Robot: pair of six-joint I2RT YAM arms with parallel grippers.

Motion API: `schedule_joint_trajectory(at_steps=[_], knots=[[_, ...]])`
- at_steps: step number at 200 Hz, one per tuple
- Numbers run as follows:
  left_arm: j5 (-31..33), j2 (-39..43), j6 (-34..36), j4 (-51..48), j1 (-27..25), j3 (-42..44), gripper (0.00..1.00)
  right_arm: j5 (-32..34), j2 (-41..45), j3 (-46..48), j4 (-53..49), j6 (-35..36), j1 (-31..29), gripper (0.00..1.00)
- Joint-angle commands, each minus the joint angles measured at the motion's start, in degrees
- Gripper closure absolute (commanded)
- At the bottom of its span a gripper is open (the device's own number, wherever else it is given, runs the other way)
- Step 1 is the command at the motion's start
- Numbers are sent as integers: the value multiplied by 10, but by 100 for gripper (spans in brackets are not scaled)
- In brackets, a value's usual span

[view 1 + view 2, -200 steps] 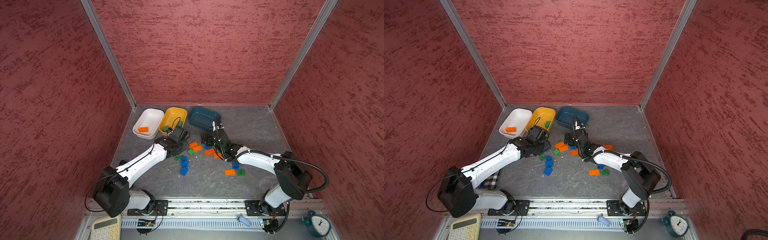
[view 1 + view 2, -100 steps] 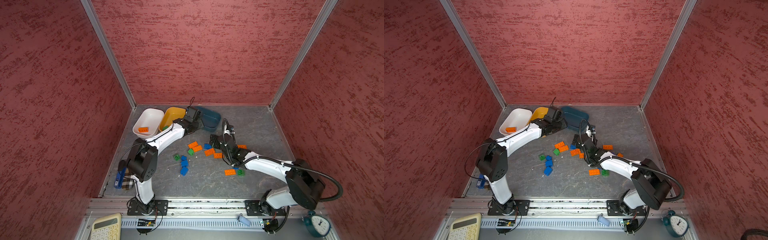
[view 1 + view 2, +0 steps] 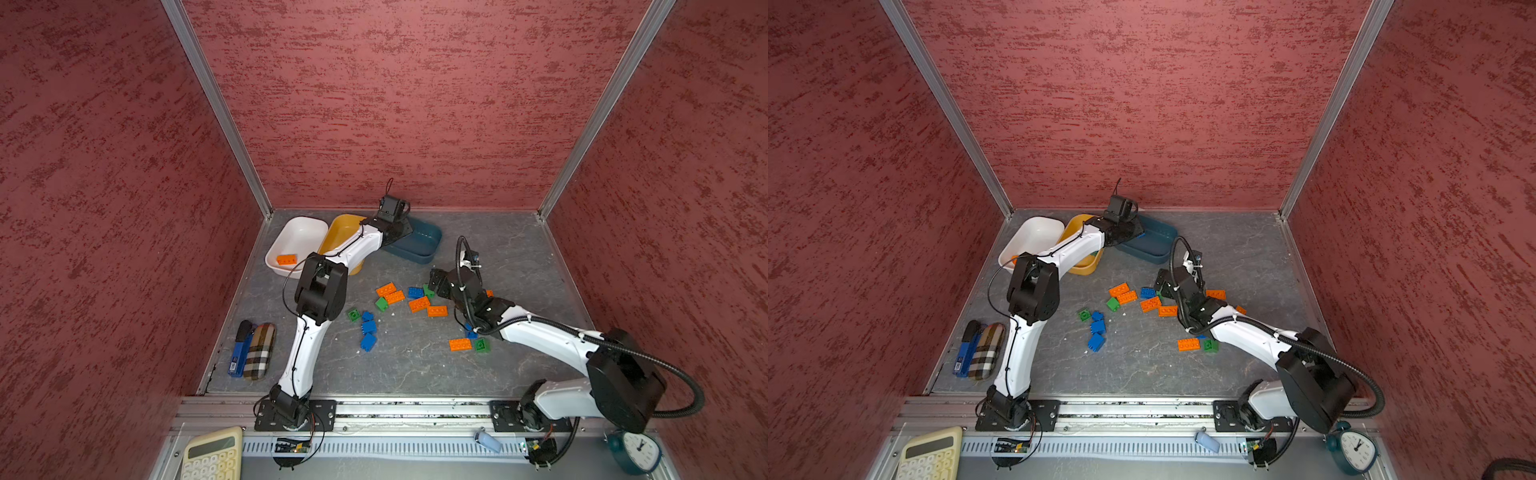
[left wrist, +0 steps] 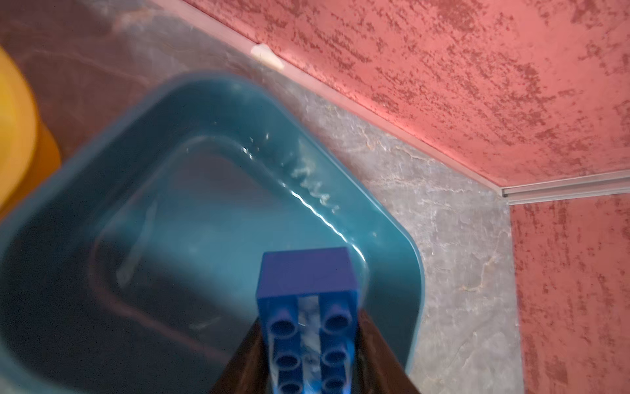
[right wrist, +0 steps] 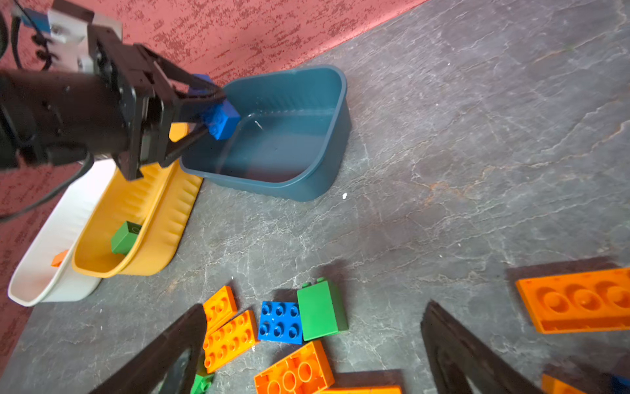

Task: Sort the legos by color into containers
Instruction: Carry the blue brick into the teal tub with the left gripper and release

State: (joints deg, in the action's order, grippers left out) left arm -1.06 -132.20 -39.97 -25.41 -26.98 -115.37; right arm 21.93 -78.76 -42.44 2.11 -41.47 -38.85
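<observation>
Swung over from the loose legos, left gripper clamps a blue brick, lengthwise along its fingers, above the teal tub.

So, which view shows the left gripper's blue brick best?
Left wrist view: the blue brick sits large between the fingers, studs clear. The right wrist view shows it smaller, over the teal tub. In both top views the arm mostly hides it.

Along back edge, toward back-left corner, in row: left tub, middle tub, right tub; left two touching. In left tub: first brick. In middle tub: second brick. Over right tub: third brick, in left gripper. Mid-surface: loose bricks, scattered. Near left edge: case.
</observation>
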Motion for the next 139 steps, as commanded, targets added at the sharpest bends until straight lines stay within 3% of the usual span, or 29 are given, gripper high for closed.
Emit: schedule_joint_trajectory(at_steps=[1, 61, 139], knots=[[-23, 8, 12, -32, -8, -21, 28, -48, -15, -7, -29, 31, 10, 1], [-36, 104, 30, 8, -16, 70, 0, -136, -42, -11, -37, 79, 40, 5], [-29, 280, 35, 81, -11, 288, 1, -172, -124, -73, -87, 115, 41, 14]])
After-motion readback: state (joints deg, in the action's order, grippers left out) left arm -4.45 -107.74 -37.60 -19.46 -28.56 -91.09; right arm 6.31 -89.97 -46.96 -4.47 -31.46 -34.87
